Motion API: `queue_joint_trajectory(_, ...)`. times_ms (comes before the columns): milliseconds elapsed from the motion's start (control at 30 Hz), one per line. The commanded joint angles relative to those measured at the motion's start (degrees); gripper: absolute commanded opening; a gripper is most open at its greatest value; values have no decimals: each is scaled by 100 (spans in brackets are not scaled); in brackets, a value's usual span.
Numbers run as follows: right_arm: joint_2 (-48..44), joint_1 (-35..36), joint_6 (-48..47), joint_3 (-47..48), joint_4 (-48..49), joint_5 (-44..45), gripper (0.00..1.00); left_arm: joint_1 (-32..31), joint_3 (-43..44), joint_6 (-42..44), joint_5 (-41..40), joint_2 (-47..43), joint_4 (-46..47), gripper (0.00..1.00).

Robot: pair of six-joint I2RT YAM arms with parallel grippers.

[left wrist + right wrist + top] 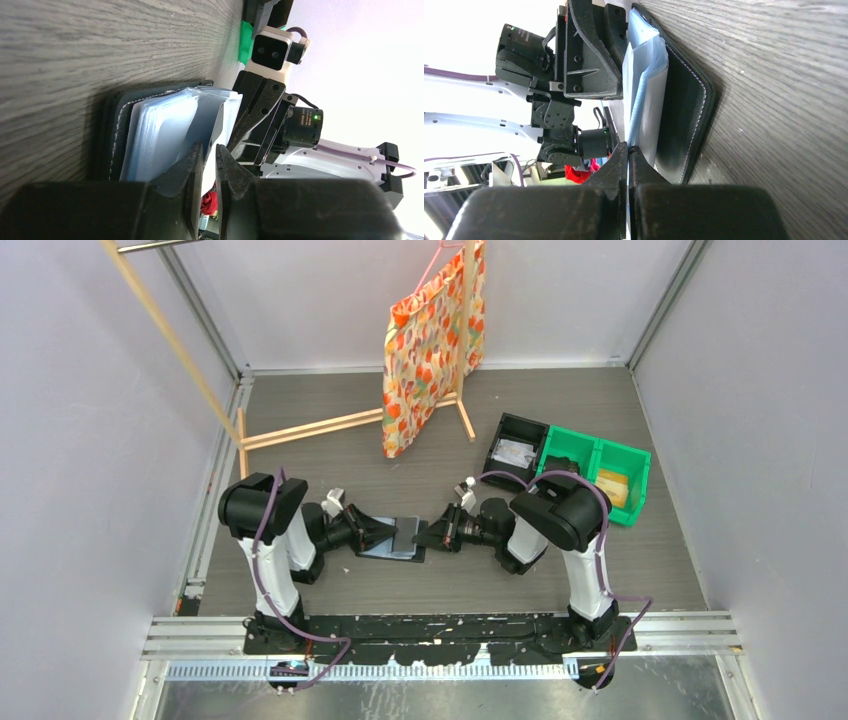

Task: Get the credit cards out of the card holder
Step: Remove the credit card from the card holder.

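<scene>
Lying on grey woodgrain table (600, 570): card holder (684, 115) | left claw (207, 150) unclear | right claw (628, 150) closed

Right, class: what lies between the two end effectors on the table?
The card holder, lying open, sits between the left end effector and the right end effector; the top external view shows it.

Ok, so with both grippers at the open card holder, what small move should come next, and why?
Probably a short pull by the left gripper back toward its own side. Its jaws stand a sliver apart with a pale edge between them, card or sleeve I cannot tell, while the right gripper, shut on a blue sleeve, steadies the card holder.
</scene>
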Motion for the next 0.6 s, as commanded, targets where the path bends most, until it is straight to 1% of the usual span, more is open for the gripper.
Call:
queue_joint_trajectory(0, 47, -6, -94, 30, 287, -97, 1, 86, -89, -62, -100, -41, 64, 15)
queue_joint_trajectory(67, 57, -4, -95, 30, 286, -97, 1, 89, -68, -74, -73, -48, 66, 12)
queue_joint_trajectory(233, 70, -5, -71, 56, 286, -123, 1, 89, -36, -88, 14, -69, 66, 9)
queue_joint_trajectory(367, 102, -5, -49, 74, 287, -130, 1, 89, -45, -105, 5, -108, 62, 1)
queue_joint_trajectory(567, 83, -17, -54, 53, 286, -128, 1, 97, -69, -107, -21, -126, 65, 1)
